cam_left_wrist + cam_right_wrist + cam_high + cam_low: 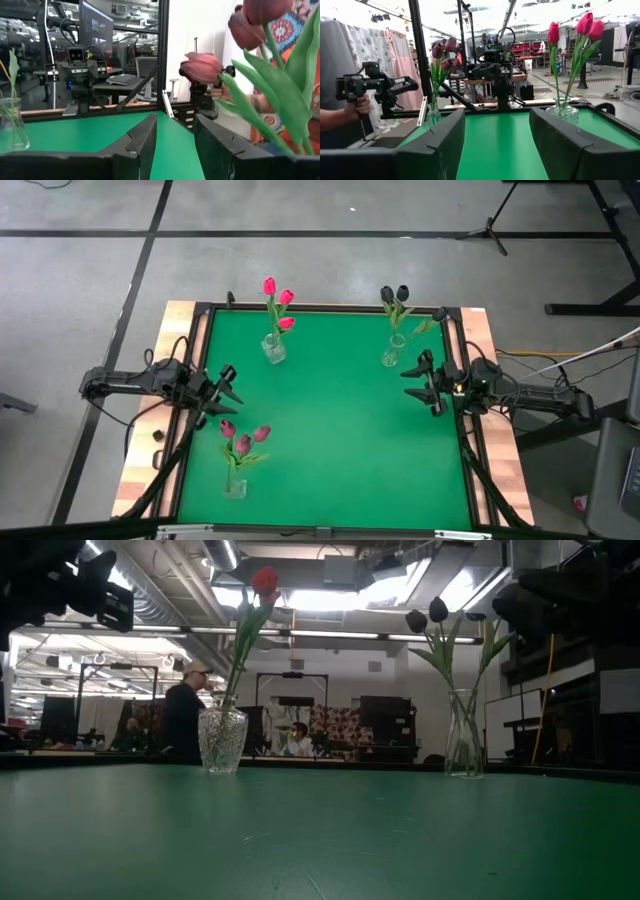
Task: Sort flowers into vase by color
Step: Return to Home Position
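- Left gripper (231,387) mid-left, fingers apart, empty.
- Right gripper (416,383) mid-right, fingers wide, empty.
- I see pink flowers (279,302) top centre, black flowers (395,294) top right, maroon flowers (243,437) lower left.

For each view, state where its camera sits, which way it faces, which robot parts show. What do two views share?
High: overhead, straight down on the green table; left arm, right arm show.
Low: table height, level toward the room; pink-red tulips, near-black tulips; arm parts overhead.
Left wrist: past own fingers toward the right arm.
Right wrist: past own fingers toward the left arm.
Shared: both wrist views show maroon tulips.
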Available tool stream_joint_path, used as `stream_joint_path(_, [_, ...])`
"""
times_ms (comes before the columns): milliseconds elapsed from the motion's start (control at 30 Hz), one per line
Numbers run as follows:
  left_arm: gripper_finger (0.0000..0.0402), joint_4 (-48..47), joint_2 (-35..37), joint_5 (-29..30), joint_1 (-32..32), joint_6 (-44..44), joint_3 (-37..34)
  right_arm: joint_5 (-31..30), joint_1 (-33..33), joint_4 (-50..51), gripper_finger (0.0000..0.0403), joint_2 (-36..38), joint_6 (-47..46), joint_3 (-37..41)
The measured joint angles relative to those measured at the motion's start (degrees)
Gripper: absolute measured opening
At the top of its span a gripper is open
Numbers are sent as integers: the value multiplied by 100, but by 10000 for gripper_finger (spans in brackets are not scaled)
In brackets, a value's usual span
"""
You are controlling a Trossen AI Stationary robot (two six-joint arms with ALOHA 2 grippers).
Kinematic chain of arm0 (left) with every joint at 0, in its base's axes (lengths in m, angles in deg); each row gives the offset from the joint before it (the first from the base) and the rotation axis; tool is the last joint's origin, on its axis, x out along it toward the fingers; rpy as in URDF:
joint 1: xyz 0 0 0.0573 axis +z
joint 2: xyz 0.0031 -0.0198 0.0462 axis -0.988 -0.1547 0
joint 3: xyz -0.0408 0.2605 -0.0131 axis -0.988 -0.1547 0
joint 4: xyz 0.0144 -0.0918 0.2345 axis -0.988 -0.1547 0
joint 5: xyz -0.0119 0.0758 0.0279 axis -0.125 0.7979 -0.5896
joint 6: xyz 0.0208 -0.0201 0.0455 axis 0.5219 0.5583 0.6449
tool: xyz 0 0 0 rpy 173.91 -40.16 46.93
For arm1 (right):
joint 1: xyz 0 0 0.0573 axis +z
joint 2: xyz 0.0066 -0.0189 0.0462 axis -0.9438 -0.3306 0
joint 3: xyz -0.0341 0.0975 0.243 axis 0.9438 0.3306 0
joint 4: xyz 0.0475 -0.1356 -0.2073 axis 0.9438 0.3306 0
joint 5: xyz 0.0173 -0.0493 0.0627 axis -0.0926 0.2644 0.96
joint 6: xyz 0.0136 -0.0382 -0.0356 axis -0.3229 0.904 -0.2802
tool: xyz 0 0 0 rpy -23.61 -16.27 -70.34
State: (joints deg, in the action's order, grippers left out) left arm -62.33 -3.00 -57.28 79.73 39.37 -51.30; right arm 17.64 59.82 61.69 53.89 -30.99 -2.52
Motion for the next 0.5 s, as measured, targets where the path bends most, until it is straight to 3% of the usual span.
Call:
stream_joint_path(233, [126,-172,0,49,0,381,0,0,-2,107,221,0,70,2])
stream_joint_path(500, [126,-191,-2,520,0,331,0,2,-2,714,221,-2,-57,2])
